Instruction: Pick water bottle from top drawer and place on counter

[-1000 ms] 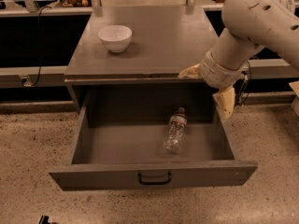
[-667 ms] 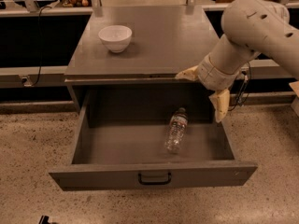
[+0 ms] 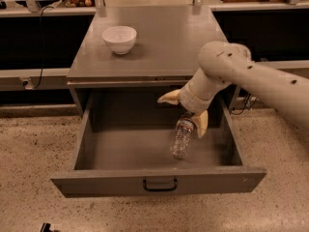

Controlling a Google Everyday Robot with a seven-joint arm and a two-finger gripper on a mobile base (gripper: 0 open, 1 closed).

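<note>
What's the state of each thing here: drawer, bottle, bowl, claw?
Drawer: pulled open.
Bottle: lying on the drawer floor, right of middle, not gripped.
Bowl: upright on the counter, rear left.
Counter: holds the bowl; bottle not on it yet.
Claw: open, lowered into the drawer at the bottle's upper end, not closed on it.

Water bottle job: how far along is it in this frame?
Done: the top drawer stands open. In hand: the gripper hangs inside it, fingers open at the cap end of the water bottle, which lies on the drawer floor, not gripped. Left: close on it, lift it out and set it on the counter, where a white bowl sits.
</note>
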